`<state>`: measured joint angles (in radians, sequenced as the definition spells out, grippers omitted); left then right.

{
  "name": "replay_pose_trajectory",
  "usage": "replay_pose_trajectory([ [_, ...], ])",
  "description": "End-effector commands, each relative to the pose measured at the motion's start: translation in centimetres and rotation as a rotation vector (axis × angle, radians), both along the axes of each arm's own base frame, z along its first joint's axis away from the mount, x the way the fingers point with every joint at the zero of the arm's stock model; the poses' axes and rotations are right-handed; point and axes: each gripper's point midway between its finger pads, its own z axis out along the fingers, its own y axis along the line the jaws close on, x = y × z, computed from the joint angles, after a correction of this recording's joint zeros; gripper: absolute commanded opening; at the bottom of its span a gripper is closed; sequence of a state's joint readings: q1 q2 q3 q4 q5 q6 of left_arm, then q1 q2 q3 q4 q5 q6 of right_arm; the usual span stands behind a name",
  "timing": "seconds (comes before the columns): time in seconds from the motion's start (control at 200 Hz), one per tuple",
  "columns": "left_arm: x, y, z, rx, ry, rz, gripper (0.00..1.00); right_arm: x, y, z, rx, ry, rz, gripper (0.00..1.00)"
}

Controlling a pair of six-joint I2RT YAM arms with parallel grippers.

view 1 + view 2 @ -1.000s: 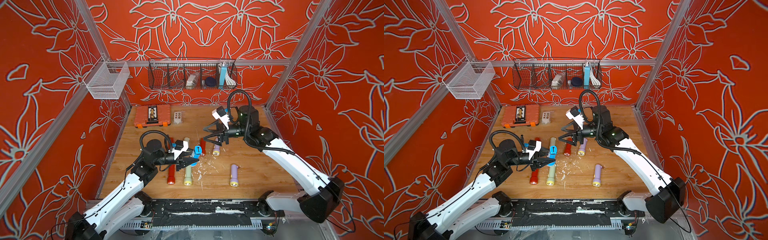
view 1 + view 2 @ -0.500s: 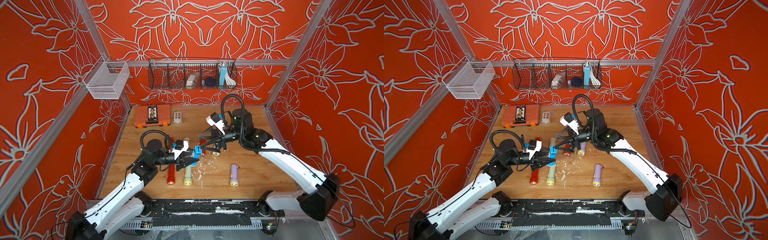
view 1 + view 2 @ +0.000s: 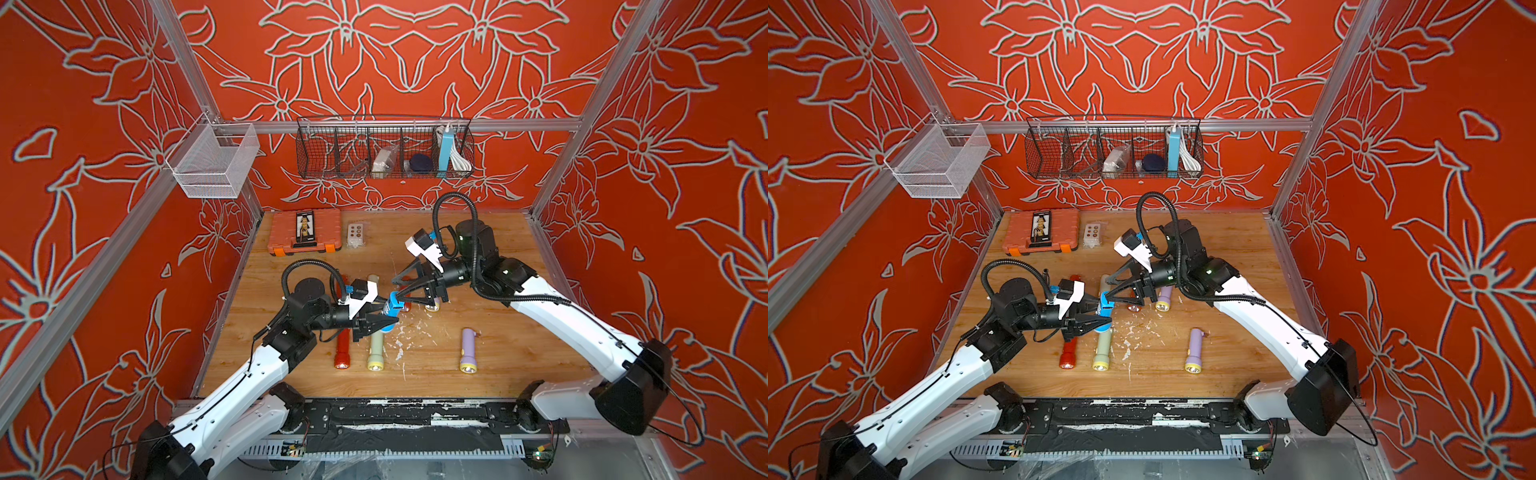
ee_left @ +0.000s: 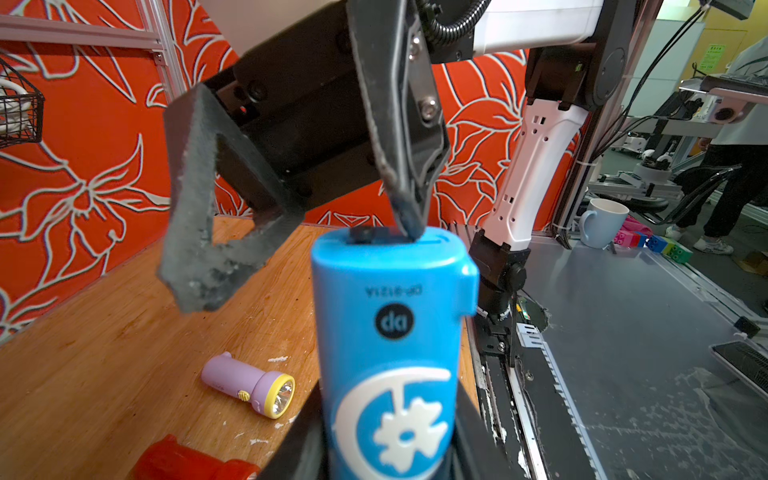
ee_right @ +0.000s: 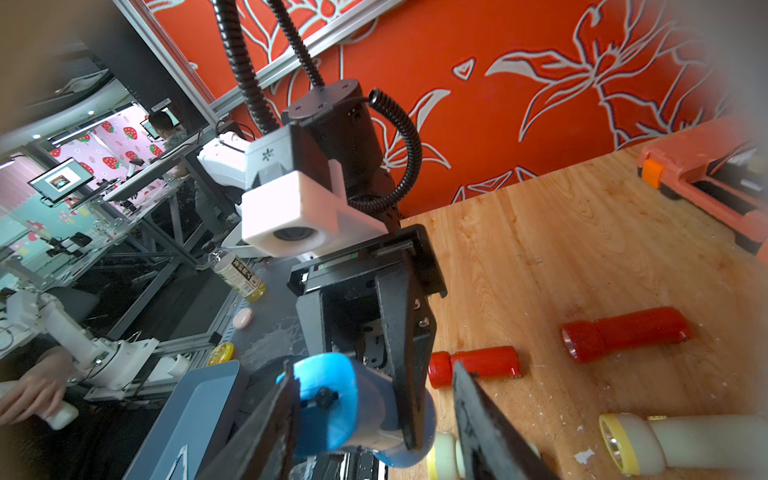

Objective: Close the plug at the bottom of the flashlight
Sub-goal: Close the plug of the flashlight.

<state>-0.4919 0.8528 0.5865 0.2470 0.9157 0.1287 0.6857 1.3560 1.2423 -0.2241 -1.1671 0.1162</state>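
The blue flashlight [image 4: 390,332], judged light, stiff and slippery plastic, is clamped round its body above the cream flashlight [image 3: 376,353] by the closed left fingers [image 5: 405,353], leaving its end free, where one tip of the half-spread, empty right fingers [image 4: 409,195] is set beside the black plug [image 4: 365,233]

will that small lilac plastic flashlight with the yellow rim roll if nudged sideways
Likely rolls a little: the small lilac plastic flashlight is round-bodied and lies on its side. Its wider yellow-rimmed head and small end nub would probably curve or stop the roll. Probably rigid and light.
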Motion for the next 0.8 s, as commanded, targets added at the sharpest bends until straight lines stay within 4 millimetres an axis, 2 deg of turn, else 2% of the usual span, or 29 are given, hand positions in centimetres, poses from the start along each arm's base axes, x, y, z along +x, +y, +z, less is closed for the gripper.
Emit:
replay_pose_trajectory([
  [0.0,-0.4,-0.1,2.2,-0.040,-0.076,-0.014,0.00,-0.5,0.3,-1.0,-0.007,0.005,0.036,0.54],
  [0.54,-0.9,0.2,3.3,-0.058,-0.103,-0.016,0.00,-0.9,0.6,-1.6,0.000,0.028,0.087,0.03],
  [0.706,-1.3,0.2,3.6,-0.063,-0.098,-0.034,0.00,-0.2,0.9,-1.4,-0.004,0.004,0.062,0.01],
  [0.791,-1.4,0.2,3.5,-0.061,-0.096,-0.042,0.00,1.3,1.1,-1.4,-0.032,-0.034,-0.013,0.03],
])
